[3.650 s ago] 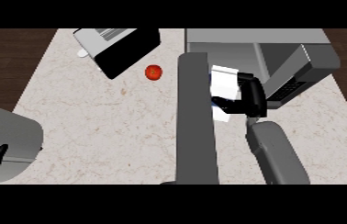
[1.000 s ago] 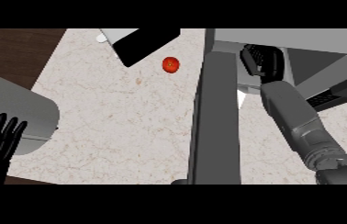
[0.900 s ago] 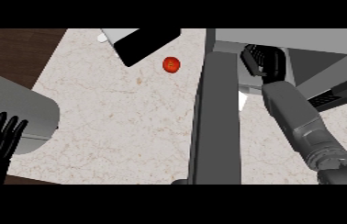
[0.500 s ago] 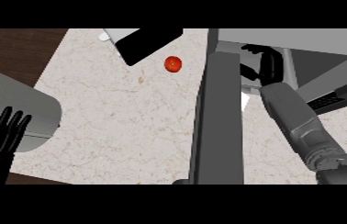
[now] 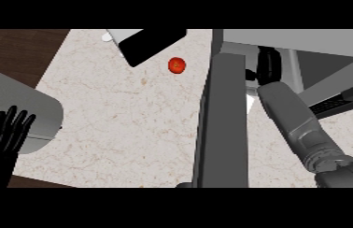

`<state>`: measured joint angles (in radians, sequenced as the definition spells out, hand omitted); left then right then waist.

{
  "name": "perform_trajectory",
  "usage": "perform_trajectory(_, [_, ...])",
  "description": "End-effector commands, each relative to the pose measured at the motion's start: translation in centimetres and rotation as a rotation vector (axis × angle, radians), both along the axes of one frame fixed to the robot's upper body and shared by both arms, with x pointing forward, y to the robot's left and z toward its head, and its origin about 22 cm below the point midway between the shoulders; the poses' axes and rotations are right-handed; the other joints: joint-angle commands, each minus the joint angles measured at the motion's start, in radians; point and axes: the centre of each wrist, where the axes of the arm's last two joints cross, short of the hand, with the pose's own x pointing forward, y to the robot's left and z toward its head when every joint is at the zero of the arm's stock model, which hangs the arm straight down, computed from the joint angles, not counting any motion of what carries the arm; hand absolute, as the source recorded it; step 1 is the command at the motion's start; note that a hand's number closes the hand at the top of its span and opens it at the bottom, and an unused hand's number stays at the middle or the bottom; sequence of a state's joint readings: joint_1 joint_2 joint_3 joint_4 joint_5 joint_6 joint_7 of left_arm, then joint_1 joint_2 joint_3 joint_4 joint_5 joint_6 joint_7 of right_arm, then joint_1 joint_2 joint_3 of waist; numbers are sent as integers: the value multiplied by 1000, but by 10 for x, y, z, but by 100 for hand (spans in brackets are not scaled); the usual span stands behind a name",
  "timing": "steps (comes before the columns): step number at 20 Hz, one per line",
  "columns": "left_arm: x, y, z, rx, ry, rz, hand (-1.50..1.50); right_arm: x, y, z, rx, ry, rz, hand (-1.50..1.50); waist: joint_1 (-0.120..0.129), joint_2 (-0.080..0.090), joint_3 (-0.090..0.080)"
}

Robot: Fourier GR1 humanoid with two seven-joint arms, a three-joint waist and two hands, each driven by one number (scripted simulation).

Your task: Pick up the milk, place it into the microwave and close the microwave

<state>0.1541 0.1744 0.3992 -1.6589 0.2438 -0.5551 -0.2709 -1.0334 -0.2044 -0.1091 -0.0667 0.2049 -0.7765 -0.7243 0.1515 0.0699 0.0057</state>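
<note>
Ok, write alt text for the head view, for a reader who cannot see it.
The robot's right hand reaches into the open microwave at upper right, beside its open door, seen edge-on. A red tomato lies on the pale stone counter. The left hand rests open at the left edge, fingers up.

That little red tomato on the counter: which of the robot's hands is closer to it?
The right hand. It reaches into the microwave, just right of the tomato past the open door. The left hand rests at the view's left edge, far below-left.
</note>
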Motion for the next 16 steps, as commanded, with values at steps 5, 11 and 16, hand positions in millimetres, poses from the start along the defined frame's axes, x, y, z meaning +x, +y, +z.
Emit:
perform_trajectory(5, [5, -2, -6, -11, 1, -23, -150, 2, 15, 3, -16, 0, 17, -150, 3, -2, -1])
perform_trajectory(11, [8, -7, -1, -12, -19, -24, -150, 1, 23, 0, 7, 21, 54, -150, -20, -16, -1])
perform_trajectory(16, [1, 2, -5, -4, -26, 11, -150, -3, 19, -6, 33, 17, 64, -150, -28, -19, -1])
